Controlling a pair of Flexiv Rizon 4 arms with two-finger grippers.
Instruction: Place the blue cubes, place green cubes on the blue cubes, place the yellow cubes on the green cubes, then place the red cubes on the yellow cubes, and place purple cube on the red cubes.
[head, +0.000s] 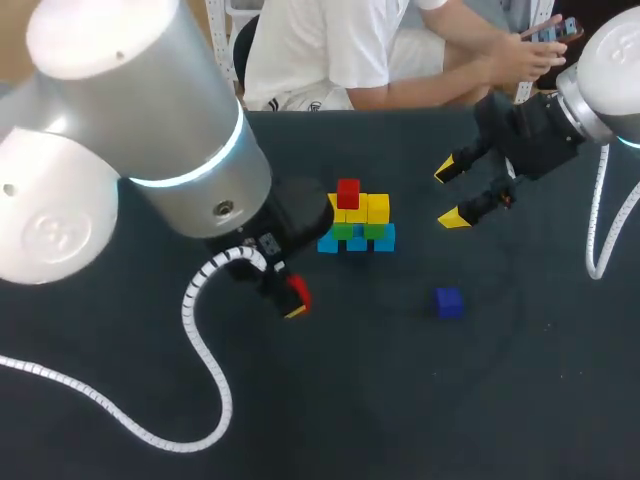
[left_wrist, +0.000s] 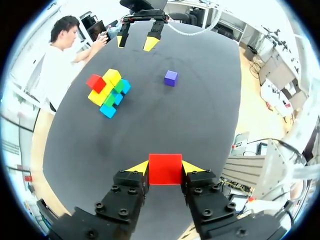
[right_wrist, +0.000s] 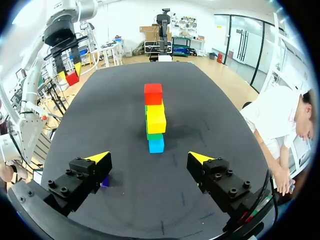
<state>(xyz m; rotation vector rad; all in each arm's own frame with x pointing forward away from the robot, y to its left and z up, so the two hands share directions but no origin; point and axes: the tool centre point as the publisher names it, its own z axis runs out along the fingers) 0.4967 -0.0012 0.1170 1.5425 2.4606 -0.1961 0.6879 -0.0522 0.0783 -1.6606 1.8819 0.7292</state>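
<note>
A cube stack (head: 356, 222) stands mid-table: blue cubes at the base, green ones on them, yellow above, and one red cube (head: 348, 192) on top. It also shows in the left wrist view as the stack (left_wrist: 108, 89) and in the right wrist view as the stack (right_wrist: 155, 116). My left gripper (head: 293, 297) is shut on a second red cube (left_wrist: 165, 168), held above the table to the near left of the stack. The purple cube (head: 449, 301) lies alone, near right of the stack. My right gripper (head: 454, 192) hangs open and empty to the right of the stack.
The dark table (head: 420, 400) carries only the stack and the purple cube (left_wrist: 171, 77). A white coiled cable (head: 205, 350) from my left arm trails over the near left part. A person sits beyond the far edge, hands off the table.
</note>
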